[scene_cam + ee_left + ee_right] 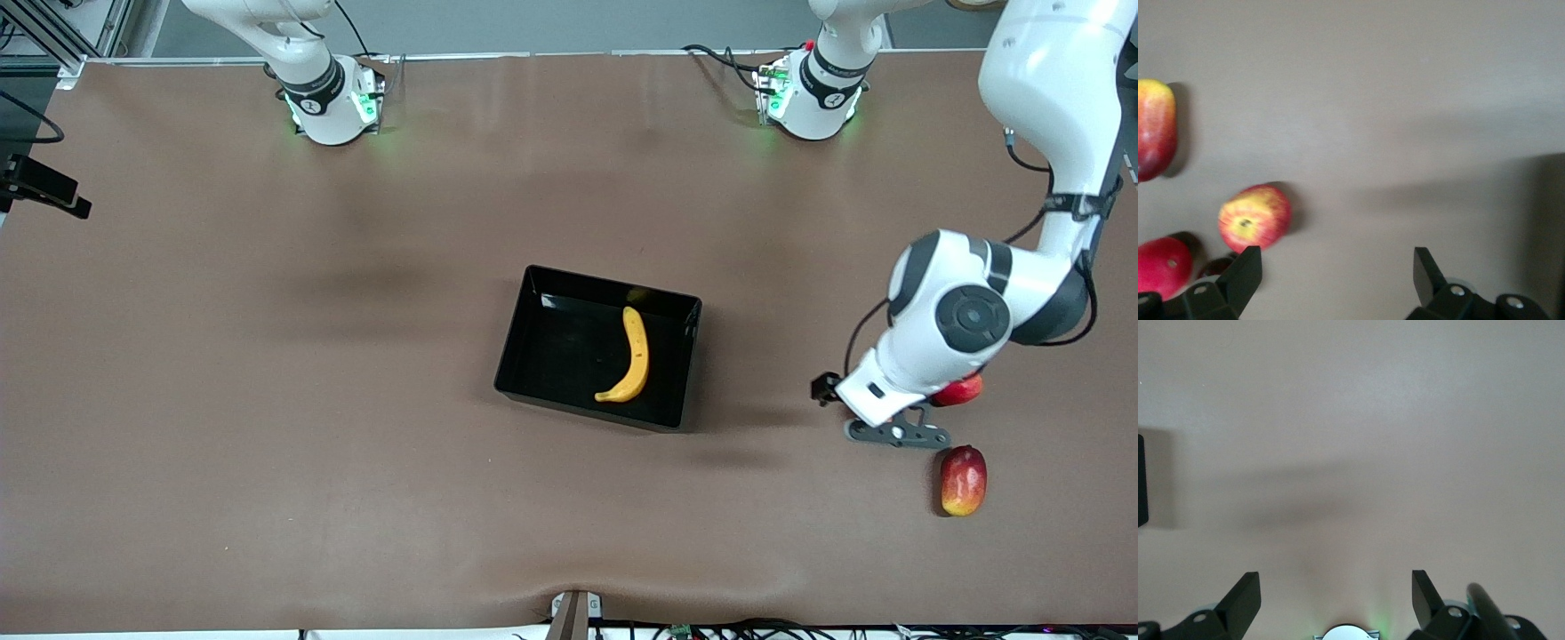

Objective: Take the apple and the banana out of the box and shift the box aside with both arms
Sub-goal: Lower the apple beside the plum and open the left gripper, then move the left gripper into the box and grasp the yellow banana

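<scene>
While the curved yellow banana (633,357) lies in the shiny black plastic box (533,333), the left gripper (1337,279) hangs wide open and empty over the brown table (267,400) at the box's three o'clock, near the small red-and-yellow apple (1255,217); the right gripper (1336,599) waits wide open too.

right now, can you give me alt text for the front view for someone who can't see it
A yellow banana lies inside a black open tray mid-table. At the left arm's end of the table, the left gripper hangs with open jaws over bare brown table beside a red fruit and a red-and-yellow mango.
</scene>
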### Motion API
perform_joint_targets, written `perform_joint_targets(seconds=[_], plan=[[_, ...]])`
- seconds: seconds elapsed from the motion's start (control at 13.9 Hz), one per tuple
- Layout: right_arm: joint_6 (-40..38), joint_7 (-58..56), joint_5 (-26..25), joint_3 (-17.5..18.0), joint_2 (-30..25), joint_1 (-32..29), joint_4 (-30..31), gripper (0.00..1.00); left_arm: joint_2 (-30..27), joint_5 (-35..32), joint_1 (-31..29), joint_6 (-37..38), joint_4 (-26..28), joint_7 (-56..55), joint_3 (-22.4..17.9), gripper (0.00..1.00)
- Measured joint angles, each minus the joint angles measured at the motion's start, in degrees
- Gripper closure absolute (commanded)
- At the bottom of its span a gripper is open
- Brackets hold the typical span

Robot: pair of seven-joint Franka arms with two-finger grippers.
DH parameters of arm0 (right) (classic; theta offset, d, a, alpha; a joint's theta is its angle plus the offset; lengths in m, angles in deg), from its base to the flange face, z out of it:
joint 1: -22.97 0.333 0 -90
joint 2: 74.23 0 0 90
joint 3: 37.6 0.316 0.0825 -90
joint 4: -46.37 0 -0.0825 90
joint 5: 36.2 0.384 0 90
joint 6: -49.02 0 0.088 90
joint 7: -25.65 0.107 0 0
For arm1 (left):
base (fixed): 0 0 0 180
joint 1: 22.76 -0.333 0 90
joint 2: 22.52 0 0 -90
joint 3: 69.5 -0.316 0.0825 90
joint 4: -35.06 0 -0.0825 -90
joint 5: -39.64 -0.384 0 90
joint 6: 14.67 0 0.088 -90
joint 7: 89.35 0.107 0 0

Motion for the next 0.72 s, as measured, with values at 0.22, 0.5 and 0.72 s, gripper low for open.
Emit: perform_joint_targets(seconds=[0.22, 0.5, 0.72], plan=[[0.0, 0.0, 0.0, 0.0, 0.0, 0.0, 0.0, 0.0, -0.7, 0.0, 1.7, 1.3, 0.6, -13.6, 8.1, 0.0], [0.0, 0.0, 0.0, 0.0, 0.0, 0.0, 0.0, 0.0, 1.9, -1.8, 13.8, 1.0, 1.6, -28.4, 9.4, 0.0], [0.0, 0.0, 0.0, 0.0, 0.0, 0.0, 0.0, 0.0, 7.9, -7.4, 19.9, -0.1, 0.2, -34.1, 9.1, 0.0]])
